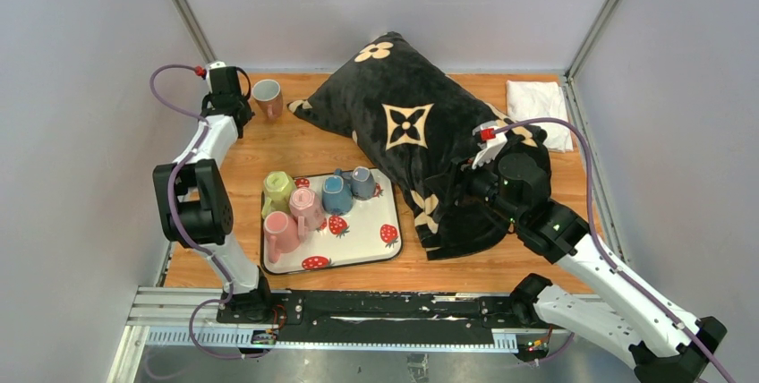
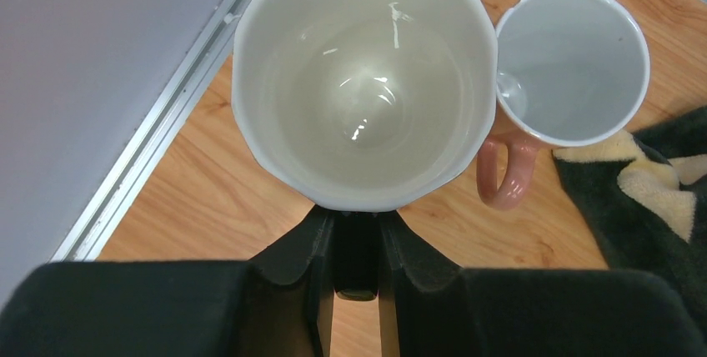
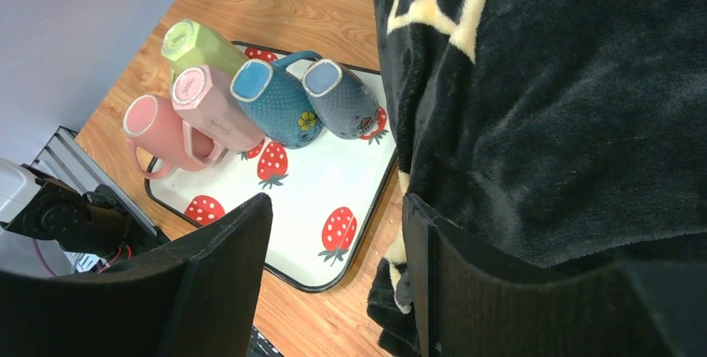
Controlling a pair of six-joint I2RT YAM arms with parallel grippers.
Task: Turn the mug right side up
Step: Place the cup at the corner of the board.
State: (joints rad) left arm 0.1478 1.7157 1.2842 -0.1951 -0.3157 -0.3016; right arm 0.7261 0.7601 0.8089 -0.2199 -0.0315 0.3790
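The left gripper [image 2: 357,228] is closed almost completely. Its two fingers [image 2: 310,244] meet at the near side of the white mug [image 2: 363,82], just under the rim. The rim hides the part they pinch, so I cannot tell whether it is the handle. The white mug is held mouth up, with its pale glazed inside facing the wrist camera. It is at the far left corner of the desk [image 1: 304,146], close to the wall. Whether it stands on the desk or hangs just above it cannot be told. In the top view the wrist covers it.

Just right of it stands a pink mug [image 2: 575,57], also mouth up, with its handle toward the arm. The two rims meet in the wrist view, but actual contact is unclear.

The right gripper [image 3: 333,207] is partly open and holds nothing. Its left finger [image 3: 225,274] hangs to the right of the tray [image 3: 354,194]. Its right finger [image 3: 442,282] is right at the edge of the black pillow [image 1: 412,132], and I cannot tell whether it touches.

The strawberry tray lies at the near left and carries five cups [image 3: 275,98], clustered with their bases up. A white cloth [image 1: 537,101] lies at the far right corner.
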